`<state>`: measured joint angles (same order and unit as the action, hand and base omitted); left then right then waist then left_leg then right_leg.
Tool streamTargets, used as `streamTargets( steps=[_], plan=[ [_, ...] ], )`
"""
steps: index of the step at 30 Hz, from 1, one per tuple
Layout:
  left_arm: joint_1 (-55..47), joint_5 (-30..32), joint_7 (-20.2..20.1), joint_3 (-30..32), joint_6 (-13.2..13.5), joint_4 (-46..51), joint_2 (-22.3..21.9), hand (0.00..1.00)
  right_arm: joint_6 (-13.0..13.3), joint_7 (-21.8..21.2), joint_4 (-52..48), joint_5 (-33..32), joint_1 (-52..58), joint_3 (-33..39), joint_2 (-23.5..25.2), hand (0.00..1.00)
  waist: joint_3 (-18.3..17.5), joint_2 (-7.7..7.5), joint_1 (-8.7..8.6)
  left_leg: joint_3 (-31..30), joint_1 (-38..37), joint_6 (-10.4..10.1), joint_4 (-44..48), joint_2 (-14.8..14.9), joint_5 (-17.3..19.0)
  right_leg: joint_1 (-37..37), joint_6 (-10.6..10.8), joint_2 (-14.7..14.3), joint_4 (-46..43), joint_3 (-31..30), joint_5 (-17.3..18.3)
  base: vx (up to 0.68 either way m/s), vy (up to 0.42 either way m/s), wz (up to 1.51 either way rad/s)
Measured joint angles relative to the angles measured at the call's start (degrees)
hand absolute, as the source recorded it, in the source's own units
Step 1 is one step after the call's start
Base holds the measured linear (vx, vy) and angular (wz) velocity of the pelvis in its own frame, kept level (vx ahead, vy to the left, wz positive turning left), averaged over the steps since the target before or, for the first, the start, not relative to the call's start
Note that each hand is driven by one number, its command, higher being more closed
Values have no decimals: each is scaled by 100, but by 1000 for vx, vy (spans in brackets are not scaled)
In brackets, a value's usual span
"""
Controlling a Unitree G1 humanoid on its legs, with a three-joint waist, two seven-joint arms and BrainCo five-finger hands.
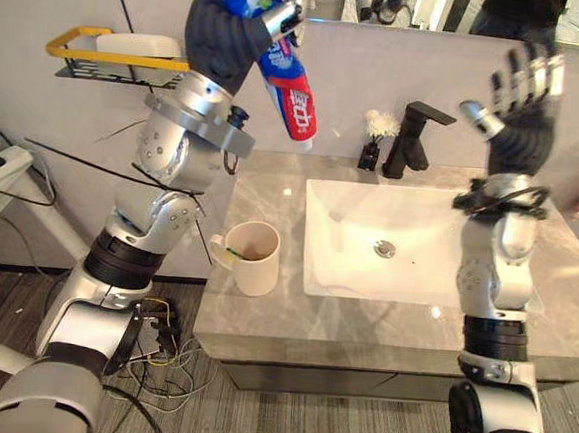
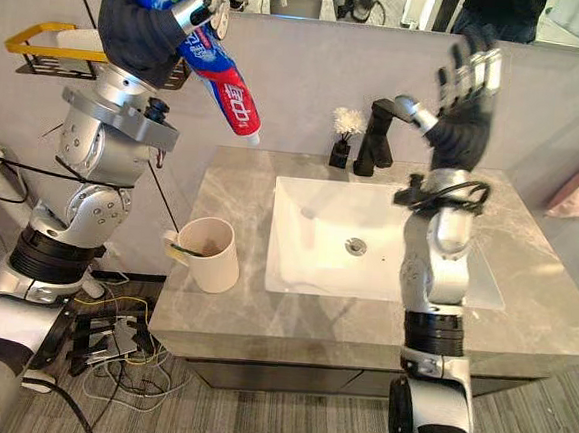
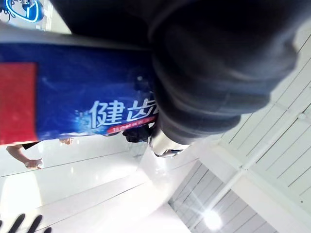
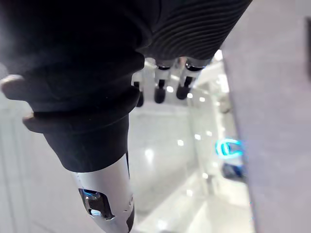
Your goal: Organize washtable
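The left hand (image 1: 281, 20) held the toothpaste tube (image 1: 290, 94) tight, high above the cup (image 1: 251, 258). The tube slanted, with its cap end pointing down toward the cup. The right hand (image 1: 525, 90), fingers spread wide, was far off to the cup's right.

bright, even room light; ceiling lamp (image 3: 212, 219) glares.

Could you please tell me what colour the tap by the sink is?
The tap is black, seen best in the left eye view.
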<state>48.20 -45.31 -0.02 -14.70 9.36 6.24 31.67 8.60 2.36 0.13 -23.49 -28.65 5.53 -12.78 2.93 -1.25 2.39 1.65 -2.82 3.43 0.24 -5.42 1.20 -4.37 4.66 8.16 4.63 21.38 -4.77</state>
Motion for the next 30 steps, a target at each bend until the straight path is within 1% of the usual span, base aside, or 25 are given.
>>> streamTargets(
  steps=[3,7,9,11,14,17,20,22,24,25,28,30],
  plan=[
    [-250,1,-1,35,-2,14,25,100,-136,-24,10,99,483,-96,226,0,-2,16,13,-7,-1,-1,-5,23,1,7,-19,-31,53,21,-14,-22,-24,1],
    [-700,57,-10,141,-59,14,64,100,-136,-9,9,132,701,-1,250,0,-3,17,-3,-6,-3,-1,-4,26,1,3,-20,-37,59,21,-15,0,0,0],
    [-732,106,-30,142,-162,13,75,100,-134,6,9,135,733,125,257,0,-3,16,5,-12,-3,-1,-5,23,1,-3,-20,-34,59,29,-15,-4,2,2],
    [-737,107,-125,153,-171,13,133,100,-124,10,7,135,814,166,257,0,-3,17,6,-22,-7,-1,-4,20,1,-26,-20,-31,61,40,-15,-2,2,2],
    [-905,107,-137,266,-178,21,284,100,-125,9,6,137,986,172,269,0,-4,19,0,-34,-7,-1,3,19,1,-40,-20,-33,63,42,-14,0,0,0],
    [-1187,105,-185,429,-228,26,298,100,-125,8,5,140,1094,251,271,0,-4,19,11,-70,-7,-1,10,14,1,-38,-21,-33,65,70,-13,-11,-4,6],
    [-1449,104,-250,434,-284,89,492,100,-125,8,1,142,1135,305,271,0,-4,19,18,-95,-6,-1,19,6,2,-43,-22,-27,62,78,-12,-3,0,4],
    [-1517,104,-254,444,-294,133,553,100,-125,8,-35,144,1180,304,272,0,-4,19,39,-113,-5,-1,26,-1,2,-52,-23,-20,59,95,-12,-3,1,3],
    [-1663,103,-275,614,-317,341,576,100,-125,3,-162,156,1291,302,305,0,-4,19,62,-139,-2,-1,27,-8,2,-58,-22,-14,58,133,-11,-11,4,5],
    [-1746,101,-309,742,-332,452,610,100,-126,-1,-162,159,1323,307,321,0,-3,19,97,-142,-2,-1,31,-11,2,-61,-22,-10,58,141,-11,0,0,0],
    [-1858,97,-369,816,-334,548,777,100,-127,-2,-162,158,1366,303,340,0,-4,22,158,-160,-1,-2,37,-13,2,-71,-22,-9,58,160,-11,-4,-1,2],
    [-1979,97,-371,867,-343,574,836,100,-127,-10,-164,155,1368,280,359,0,-5,25,160,-177,-2,-2,44,-17,3,-84,-22,-6,59,178,-10,-13,-2,6]
  ],
)
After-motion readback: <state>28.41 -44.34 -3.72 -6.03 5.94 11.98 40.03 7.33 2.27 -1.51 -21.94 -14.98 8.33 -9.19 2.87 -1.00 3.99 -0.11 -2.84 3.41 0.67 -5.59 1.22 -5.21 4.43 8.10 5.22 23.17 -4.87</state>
